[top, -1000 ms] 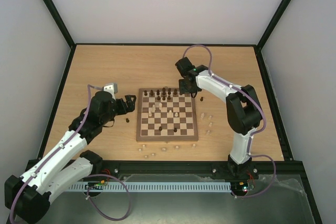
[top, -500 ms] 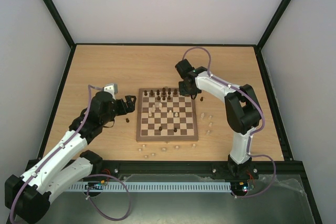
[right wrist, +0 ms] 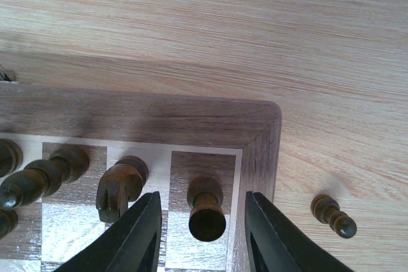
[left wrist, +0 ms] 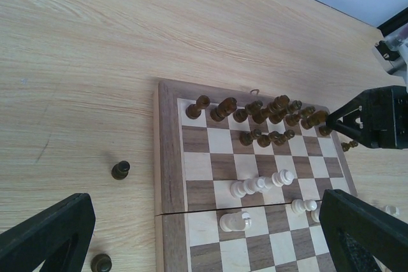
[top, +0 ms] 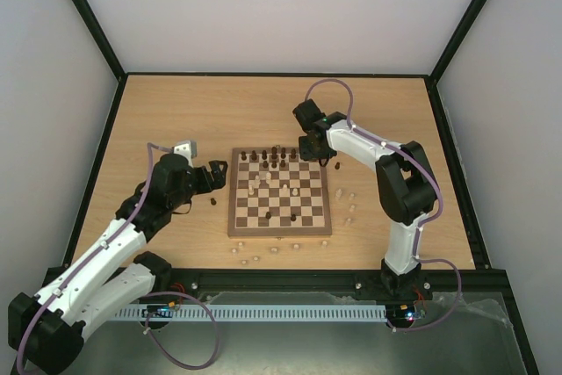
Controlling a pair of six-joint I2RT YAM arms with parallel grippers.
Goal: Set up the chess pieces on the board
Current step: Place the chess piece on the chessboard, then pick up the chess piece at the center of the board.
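Left fingers (top: 213, 175) gape wide and empty beside the board's left edge. The board (top: 235, 217), matte checkered wood with a brown border, lies mid-bench (top: 193, 111). Turned dark chess pieces (top: 268, 160) crowd its far rows, with pale ones mid-board. Right fingers (top: 313, 148) stand parted astride a round-headed dark piece (right wrist: 206, 211) on the far right corner square, not touching it. Nothing has visibly shifted since half a second ago.

Between the matt black plastic fingers (right wrist: 137, 234) of the right tool (right wrist: 203, 221) stands a smooth, faintly glossy dark turned-wood chess piece (right wrist: 206, 211) on the satin wooden board (right wrist: 140, 119), beyond it the counter (right wrist: 204, 23) of pale matt woodgrain.
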